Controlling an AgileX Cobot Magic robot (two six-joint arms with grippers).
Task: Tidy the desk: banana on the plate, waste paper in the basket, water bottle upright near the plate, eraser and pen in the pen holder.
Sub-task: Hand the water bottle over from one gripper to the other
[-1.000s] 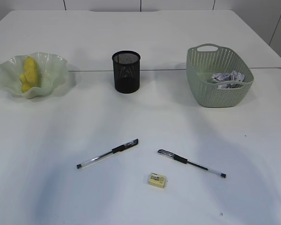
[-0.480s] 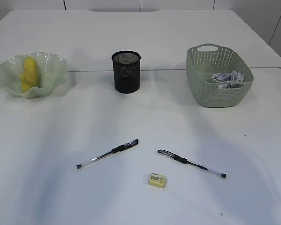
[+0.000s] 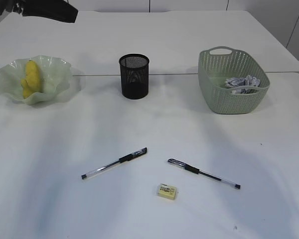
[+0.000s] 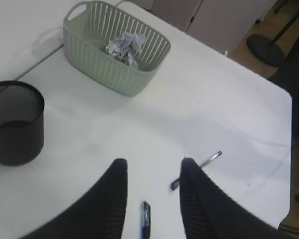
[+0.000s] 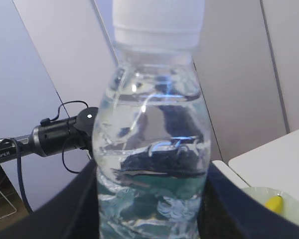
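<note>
While the right claw (image 5: 152, 199) grips the water bottle (image 5: 154, 149), the plate's (image 3: 57, 74) rim is unobstructed.

Desk (image 3: 154, 124): smooth matt white. Plate (image 3: 57, 74): translucent pale green, glossy, ruffled rim. Holder (image 3: 134, 76): black wire mesh, matt. Basket (image 3: 224, 92): sage plastic, woven-look ribbing. Paper (image 3: 242, 82): crumpled, printed. Bottle (image 5: 154, 144): clear glossy plastic, white ribbed cap. Pens (image 3: 114, 163): clear barrels. Left fingers (image 4: 112, 199): matt black, finely ribbed.

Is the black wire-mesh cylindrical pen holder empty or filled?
Empty. The black wire-mesh cylindrical pen holder stands upright with nothing inside; both pens and the pale yellow eraser lie on the white desk.
</note>
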